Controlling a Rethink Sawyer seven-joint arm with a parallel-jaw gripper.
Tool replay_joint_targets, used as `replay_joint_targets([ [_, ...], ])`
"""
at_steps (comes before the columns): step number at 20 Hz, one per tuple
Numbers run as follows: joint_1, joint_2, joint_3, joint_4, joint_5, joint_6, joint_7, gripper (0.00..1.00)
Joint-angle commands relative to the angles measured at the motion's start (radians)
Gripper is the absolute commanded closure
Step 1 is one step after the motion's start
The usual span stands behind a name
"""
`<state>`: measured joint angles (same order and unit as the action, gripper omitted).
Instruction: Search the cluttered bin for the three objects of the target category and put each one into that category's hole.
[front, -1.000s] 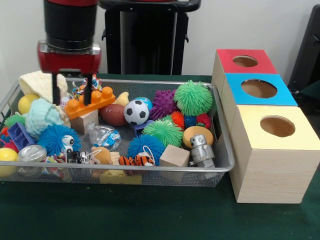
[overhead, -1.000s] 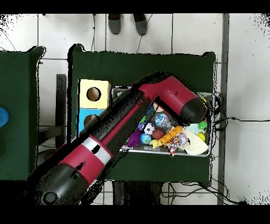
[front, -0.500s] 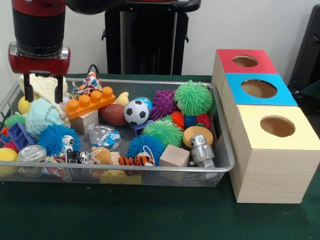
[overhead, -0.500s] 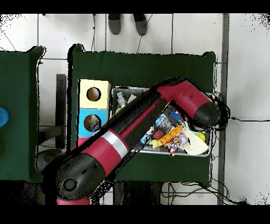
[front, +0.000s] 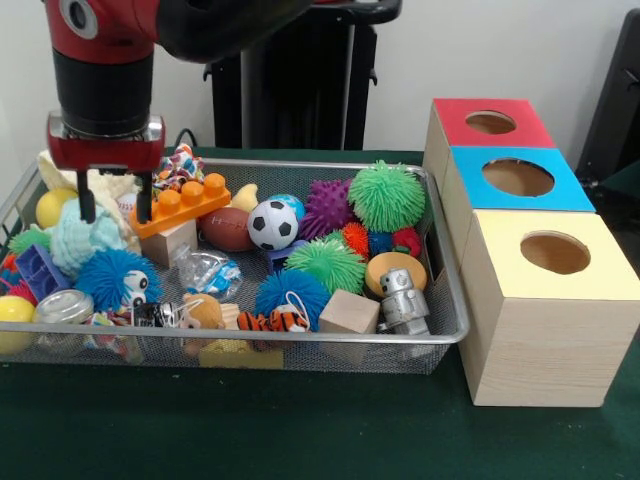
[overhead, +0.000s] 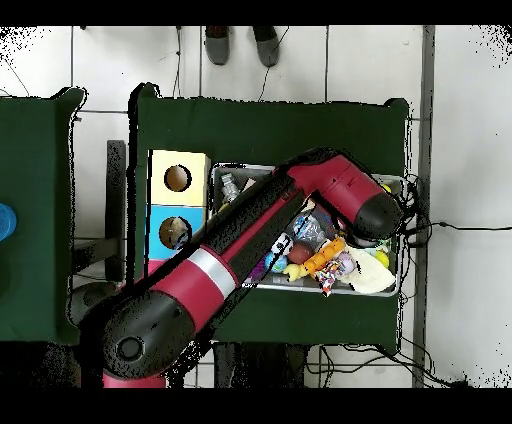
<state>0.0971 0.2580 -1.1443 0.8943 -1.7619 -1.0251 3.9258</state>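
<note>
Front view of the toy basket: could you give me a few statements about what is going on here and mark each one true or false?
1. The robot's gripper hangs open over the left end of the silver wire-mesh basket. True.
2. The gripper is holding the orange plastic building brick. False: nothing is between its fingers; the brick lies in the basket just right of it.
3. Three wooden boxes stand in a row right of the basket, with red, blue and yellow tops. True.
4. The black-and-white soccer ball sits on the yellow-topped box. False: it lies in the basket among the other toys.
5. Each box top has a round hole. True.
</note>
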Motion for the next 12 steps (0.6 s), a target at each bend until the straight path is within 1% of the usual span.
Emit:
replay_joint_targets([
  [1,0.005,-0.006,0.182,-0.006,0.080,0.045,-0.163,0.00],
  [6,0.007,-0.023,0.211,0.013,0.086,0.034,-0.173,0.00],
  [12,-0.011,-0.034,0.230,0.010,0.068,-0.005,-0.165,0.00],
])
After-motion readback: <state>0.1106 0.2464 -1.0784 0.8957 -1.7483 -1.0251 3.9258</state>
